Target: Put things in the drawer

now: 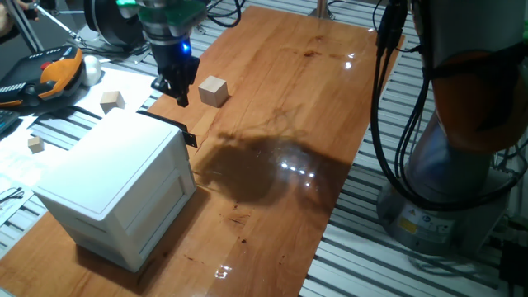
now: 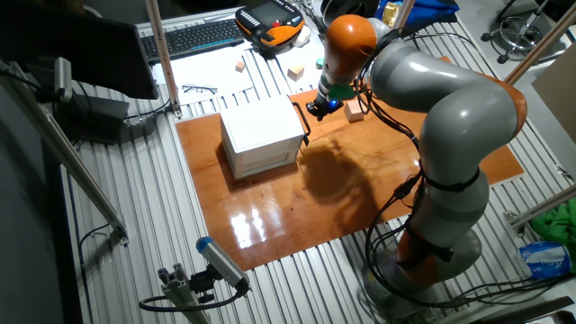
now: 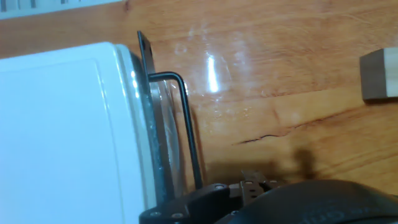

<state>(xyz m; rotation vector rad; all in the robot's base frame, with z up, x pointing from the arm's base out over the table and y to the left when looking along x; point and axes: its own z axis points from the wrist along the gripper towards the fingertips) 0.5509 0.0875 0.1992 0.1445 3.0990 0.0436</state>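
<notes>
The white cabinet [image 1: 115,186] stands on the wooden table with its drawer [image 1: 180,186] pushed in. The drawer's thin black handle [image 1: 188,134] sticks out from the top of its front. My gripper [image 1: 177,91] hangs just above and behind that handle, touching nothing; its fingers' spacing is unclear. One pale wooden cube [image 1: 213,91] lies on the table right beside the gripper. In the hand view the cabinet [image 3: 62,137] fills the left, the handle [image 3: 186,124] runs down the middle, and the cube [image 3: 380,74] sits at the right edge.
Two more wooden cubes [image 1: 112,101] [image 1: 35,144] lie on the slatted bench beyond the table's far edge, near an orange-and-black pendant [image 1: 49,78]. The arm's grey base [image 1: 462,165] stands to the right of the table, with black cables hanging from it.
</notes>
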